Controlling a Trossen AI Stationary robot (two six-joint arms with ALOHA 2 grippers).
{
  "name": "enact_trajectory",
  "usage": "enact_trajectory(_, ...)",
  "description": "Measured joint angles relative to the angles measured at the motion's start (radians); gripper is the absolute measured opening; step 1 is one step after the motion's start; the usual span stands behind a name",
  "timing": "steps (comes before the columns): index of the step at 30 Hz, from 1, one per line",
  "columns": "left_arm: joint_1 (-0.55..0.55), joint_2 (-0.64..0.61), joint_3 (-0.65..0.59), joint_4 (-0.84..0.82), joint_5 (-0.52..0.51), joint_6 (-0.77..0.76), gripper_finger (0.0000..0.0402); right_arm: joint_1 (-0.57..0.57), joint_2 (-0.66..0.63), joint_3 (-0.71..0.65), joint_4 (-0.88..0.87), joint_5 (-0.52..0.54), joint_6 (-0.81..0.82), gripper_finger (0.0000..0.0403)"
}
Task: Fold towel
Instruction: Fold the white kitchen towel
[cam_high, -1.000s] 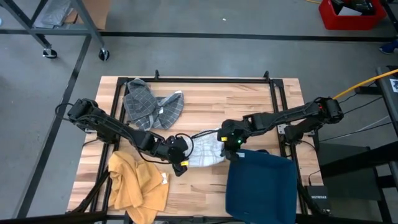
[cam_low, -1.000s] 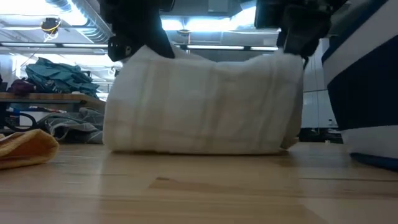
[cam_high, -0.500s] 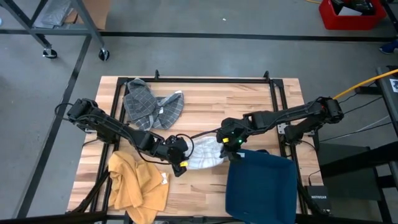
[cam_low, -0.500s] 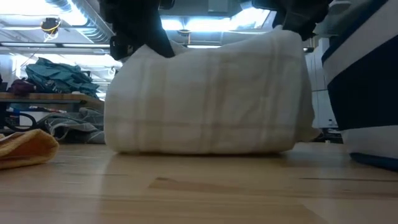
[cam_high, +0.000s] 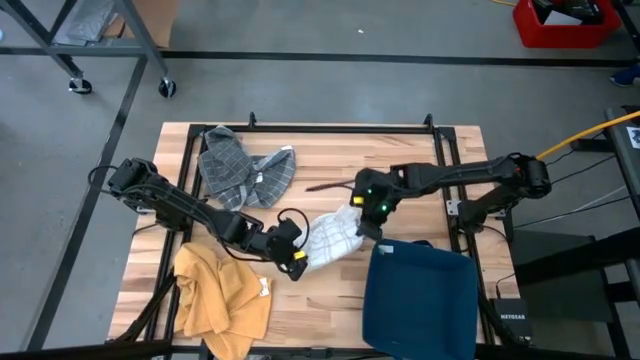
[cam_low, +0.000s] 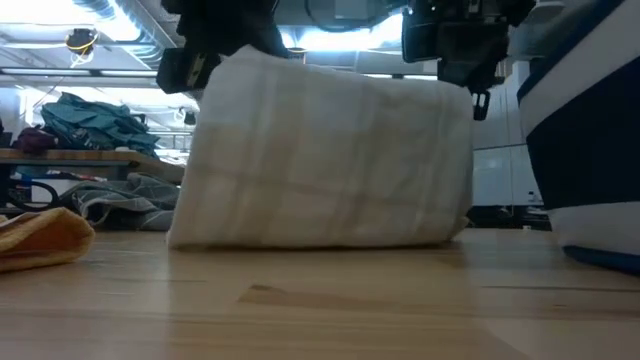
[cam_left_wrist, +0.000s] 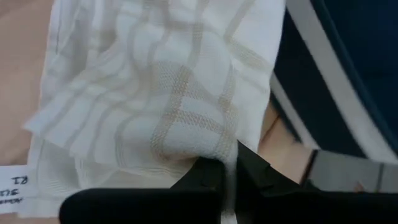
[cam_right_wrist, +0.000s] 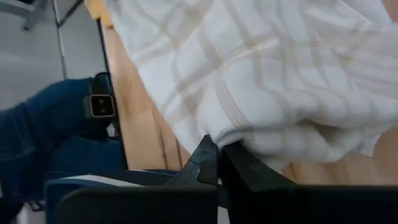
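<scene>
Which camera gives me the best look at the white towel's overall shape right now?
The low view: the white towel hangs there as a full sheet, its lower edge on the table. The high view shows only a small bunched patch between both end effectors. Each wrist view shows just the pinched edge close up.

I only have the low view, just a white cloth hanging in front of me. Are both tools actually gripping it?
Observer: Yes. The left tool is shut on an edge of the white towel.
Operator: And the right one?
Observer: The right tool is shut on another edge of it.
Operator: Anything close by on the table?
Observer: A dark blue bin stands right beside the towel, on the right arm's side.
</scene>
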Motion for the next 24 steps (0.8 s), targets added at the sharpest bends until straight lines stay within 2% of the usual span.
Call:
enact_trajectory(3, 0.003, 0.0, 0.0, 0.009, 0.001, -0.103, 0.0001, -0.037, 0.001, 0.0, -0.001, -0.037, -0.001, 0.0005)
enact_trajectory(8, -0.003, 0.014, 0.0, -0.076, -0.004, -0.274, 0.0, -0.076, 0.052, 0.0, -0.01, -0.07, -0.001, 0.0005)
enact_trajectory(16, 0.007, 0.019, -0.059, -0.098, -0.011, -0.357, 0.0, -0.118, 0.212, 0.001, 0.056, -0.083, -0.054, 0.0005)
enact_trajectory(24, 0.009, 0.018, -0.199, -0.048, -0.055, -0.461, 0.0, -0.193, 0.259, 0.003, 0.162, -0.094, -0.055, 0.0005)
